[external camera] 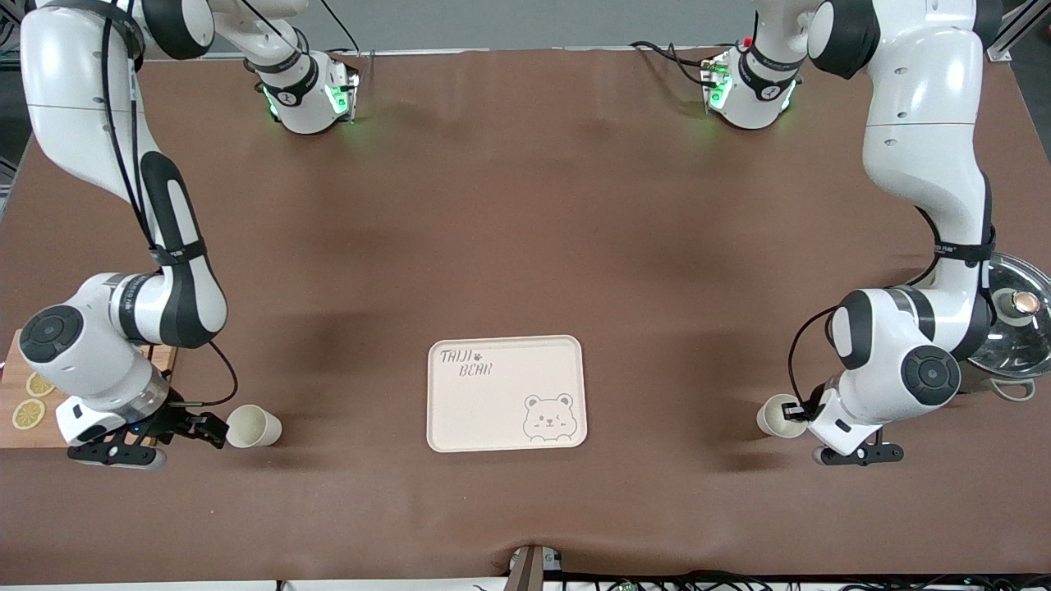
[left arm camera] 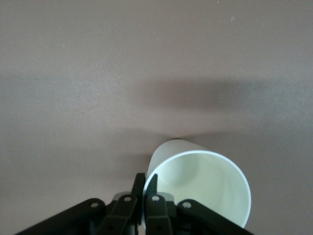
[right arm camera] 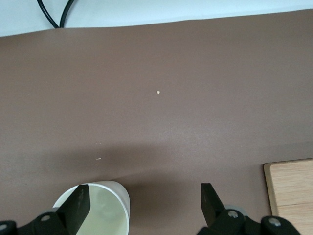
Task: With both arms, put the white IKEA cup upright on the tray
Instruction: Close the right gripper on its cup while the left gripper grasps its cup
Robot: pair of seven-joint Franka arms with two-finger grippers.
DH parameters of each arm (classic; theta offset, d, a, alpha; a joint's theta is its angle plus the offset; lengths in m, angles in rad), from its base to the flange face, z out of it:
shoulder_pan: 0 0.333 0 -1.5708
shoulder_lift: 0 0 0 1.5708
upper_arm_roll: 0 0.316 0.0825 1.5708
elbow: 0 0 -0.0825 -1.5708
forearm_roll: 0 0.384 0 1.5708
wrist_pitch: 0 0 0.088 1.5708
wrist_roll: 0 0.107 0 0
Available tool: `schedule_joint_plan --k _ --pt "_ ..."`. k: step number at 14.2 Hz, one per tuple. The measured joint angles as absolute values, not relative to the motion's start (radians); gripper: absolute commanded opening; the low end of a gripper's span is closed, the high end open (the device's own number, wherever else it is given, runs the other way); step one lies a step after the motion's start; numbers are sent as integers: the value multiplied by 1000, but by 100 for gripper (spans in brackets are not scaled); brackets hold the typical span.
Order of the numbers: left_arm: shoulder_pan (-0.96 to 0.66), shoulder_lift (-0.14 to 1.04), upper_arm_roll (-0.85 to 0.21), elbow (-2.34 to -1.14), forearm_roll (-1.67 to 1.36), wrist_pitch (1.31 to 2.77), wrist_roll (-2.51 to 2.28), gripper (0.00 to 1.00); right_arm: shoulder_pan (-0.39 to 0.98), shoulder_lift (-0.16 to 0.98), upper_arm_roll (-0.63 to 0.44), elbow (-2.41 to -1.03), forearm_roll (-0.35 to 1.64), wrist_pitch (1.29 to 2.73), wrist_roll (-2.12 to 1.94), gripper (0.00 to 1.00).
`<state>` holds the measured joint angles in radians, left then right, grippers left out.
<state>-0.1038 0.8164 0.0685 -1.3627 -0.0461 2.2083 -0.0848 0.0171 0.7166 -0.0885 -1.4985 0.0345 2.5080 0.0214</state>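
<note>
Evidently this is the pick-up step, and the two arms are not at the same point in it. The left gripper (external camera: 792,408) is down at the table near the left arm's end, its fingers (left arm camera: 139,188) pinched narrow on the rim of a white cup (external camera: 776,415) that lies on its side. The right gripper (external camera: 209,427) is low at the right arm's end, its jaws spread wide, with one finger in front of the mouth of a second white cup (external camera: 253,427), also on its side (contact there I cannot judge).

The tray (external camera: 460,410) sits between the cups, well apart from both, with nothing on it. Next, I judge, the right fingers must close on the rim wall. Each arm then has to lift, turn its cup mouth-up and carry it inward.

The cups are smooth, thin-walled, tapered cylinders, likely to roll if nudged. The tray is a matte cream rectangle with rounded corners and a shallow lip. The table covering (external camera: 525,205) is dull brown.
</note>
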Motion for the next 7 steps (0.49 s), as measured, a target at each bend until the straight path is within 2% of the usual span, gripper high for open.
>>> schedule_joint_plan --k 7 --pt "-113 816 69 -1349 -49 2211 -170 0 18 729 -90 -1517 34 2503 10 100"
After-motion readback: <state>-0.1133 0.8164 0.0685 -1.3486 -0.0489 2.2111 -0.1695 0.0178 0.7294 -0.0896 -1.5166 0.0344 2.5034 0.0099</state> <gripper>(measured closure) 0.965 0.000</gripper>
